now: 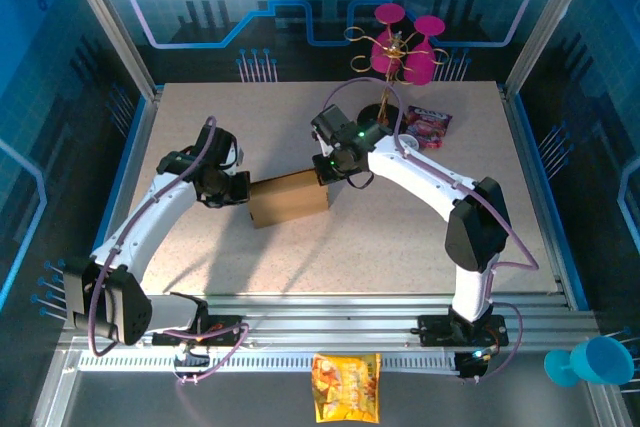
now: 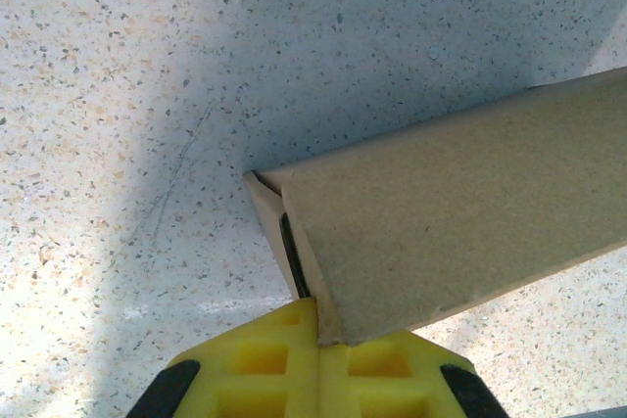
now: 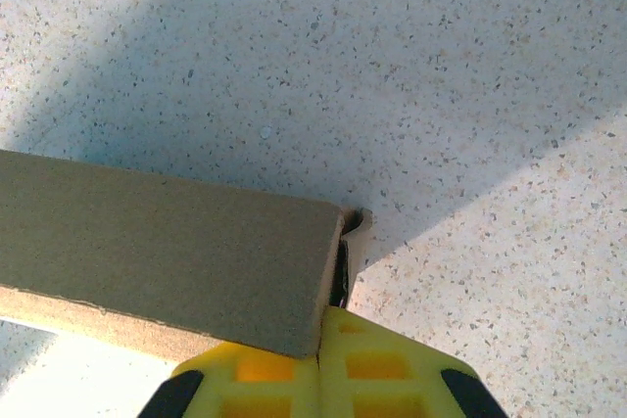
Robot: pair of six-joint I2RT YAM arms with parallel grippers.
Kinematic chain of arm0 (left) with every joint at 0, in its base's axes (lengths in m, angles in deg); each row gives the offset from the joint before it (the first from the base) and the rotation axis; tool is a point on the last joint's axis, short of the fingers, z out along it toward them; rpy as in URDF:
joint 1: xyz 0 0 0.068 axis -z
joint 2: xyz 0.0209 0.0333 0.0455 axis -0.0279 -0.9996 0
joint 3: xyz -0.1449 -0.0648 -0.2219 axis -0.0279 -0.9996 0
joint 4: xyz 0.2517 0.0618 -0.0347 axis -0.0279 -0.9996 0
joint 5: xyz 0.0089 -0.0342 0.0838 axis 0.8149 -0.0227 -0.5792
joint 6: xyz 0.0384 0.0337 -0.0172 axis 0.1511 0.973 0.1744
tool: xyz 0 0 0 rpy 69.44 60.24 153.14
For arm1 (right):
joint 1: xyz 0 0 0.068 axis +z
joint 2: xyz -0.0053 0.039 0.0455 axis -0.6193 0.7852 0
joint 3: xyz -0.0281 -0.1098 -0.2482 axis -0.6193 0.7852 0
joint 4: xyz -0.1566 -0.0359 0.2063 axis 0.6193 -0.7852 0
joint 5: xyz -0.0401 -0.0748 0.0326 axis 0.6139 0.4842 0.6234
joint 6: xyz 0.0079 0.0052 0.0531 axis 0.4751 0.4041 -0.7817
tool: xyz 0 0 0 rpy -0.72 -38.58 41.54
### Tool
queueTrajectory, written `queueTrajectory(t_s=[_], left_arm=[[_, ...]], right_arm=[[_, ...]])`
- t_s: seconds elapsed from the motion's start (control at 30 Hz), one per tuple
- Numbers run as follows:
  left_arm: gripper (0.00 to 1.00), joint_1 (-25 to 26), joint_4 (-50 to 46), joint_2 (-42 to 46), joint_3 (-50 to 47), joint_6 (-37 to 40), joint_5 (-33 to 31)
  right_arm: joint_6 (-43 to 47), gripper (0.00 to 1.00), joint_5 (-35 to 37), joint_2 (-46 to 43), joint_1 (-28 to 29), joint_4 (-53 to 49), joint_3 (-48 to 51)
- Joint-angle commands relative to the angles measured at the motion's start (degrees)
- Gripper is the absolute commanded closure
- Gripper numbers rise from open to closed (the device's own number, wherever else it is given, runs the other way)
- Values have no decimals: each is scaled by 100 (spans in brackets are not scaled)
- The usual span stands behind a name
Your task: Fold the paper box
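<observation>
The paper box (image 1: 288, 199) sits around the middle of the desk (image 1: 200, 117), a bit left of centre, folded up into a long closed brown shape. Its long side runs left to right, with the right end angled slightly toward the far side. Each arm has hold of one end of it.

The left gripper (image 1: 235, 187) is at the box's left end. In the left wrist view the yellow fingers (image 2: 265, 364) are pressed together with barely a seam between them, and the box's (image 2: 460, 222) end corner runs right into that seam, so the left gripper (image 2: 316, 325) looks pinched on the cardboard edge. A thin dark slit shows where the end flap tucks in.

The right side is much the same. The right gripper (image 1: 325, 169) is on the box's right end, and in the right wrist view its fingers (image 3: 392, 369) are closed tight on the end edge of the box (image 3: 167, 261), where a little tab curls out at the corner. The right gripper (image 3: 320, 335) has no visible gap.

Other stuff around:
- A red packet (image 1: 428, 125) lies at the far right of the desk.
- The pink goblets (image 1: 400, 47) on a stand are beyond that packet.
- A yellow-orange snack bag (image 1: 346, 387) lies at the near edge between the arm bases.
- A blue goblet (image 1: 590, 362) is off at the near right corner.
</observation>
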Motion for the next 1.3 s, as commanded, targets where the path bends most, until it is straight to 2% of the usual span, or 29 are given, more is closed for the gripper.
queueTrajectory(t_s=[0.0, 0.23, 0.43, 0.53, 0.63, 0.7, 0.77, 0.83, 0.9, 1.03, 1.27], left_arm=[[100, 12, -463, -168, -222, -146, -413], [100, 14, -514, -207, -172, -159, -522], [100, 23, -518, -286, -46, -118, -490], [100, 31, -536, -314, -19, -96, -491], [100, 57, -538, -331, 7, -76, -484], [100, 88, -538, -346, 13, -78, -481], [100, 110, -540, -357, 30, -93, -493], [100, 133, -539, -360, 41, -110, -502], [100, 160, -537, -360, 51, -113, -517], [100, 182, -555, -375, 59, -124, -539], [100, 224, -573, -393, 133, -137, -579]], right_arm=[[-1, 95, -199, 96, 31, -737, -220], [-376, 70, -706, -38, -87, -997, -673], [-1142, 60, -1119, -451, -163, -785, -536], [-1837, 54, -1285, -689, -298, -432, -347], [-3039, 45, -1669, -954, -524, 390, 138], [-4198, 41, -1985, -1131, -653, 1137, 689], [-5229, 37, -2226, -1220, -691, 1948, 1181], [-6204, 29, -2414, -1251, -687, 2846, 1644], [-6866, 25, -2577, -1154, -693, 3443, 1839], [-7529, 24, -2839, -868, -714, 3974, 1864], [-7531, 25, -2937, -768, -760, 3357, 1943]])
